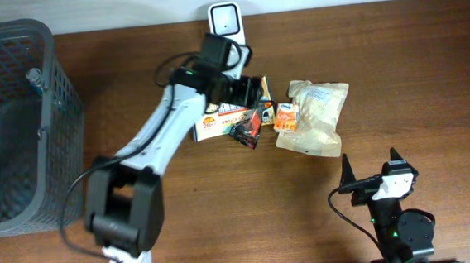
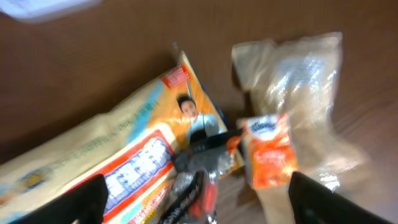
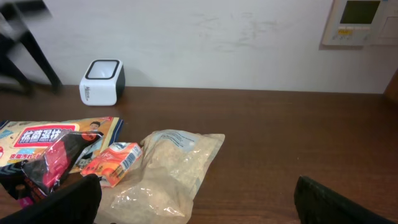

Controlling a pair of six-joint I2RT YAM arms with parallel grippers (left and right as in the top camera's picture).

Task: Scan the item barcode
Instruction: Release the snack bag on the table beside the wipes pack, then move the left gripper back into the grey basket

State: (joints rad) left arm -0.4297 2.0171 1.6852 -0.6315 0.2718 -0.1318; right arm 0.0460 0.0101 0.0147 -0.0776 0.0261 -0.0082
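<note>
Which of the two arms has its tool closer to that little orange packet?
Left. The left tool hangs open right beside the orange packet, well above the table. The right tool is much farther off, on the packet's other side, open and empty.

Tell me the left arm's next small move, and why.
Probably draw the left gripper back to the left, away from the packets. The jaws stand open and empty above the black and red sachet, it lies on top of the large yellow and orange packet, and no item is at the white box-shaped scanner.
</note>
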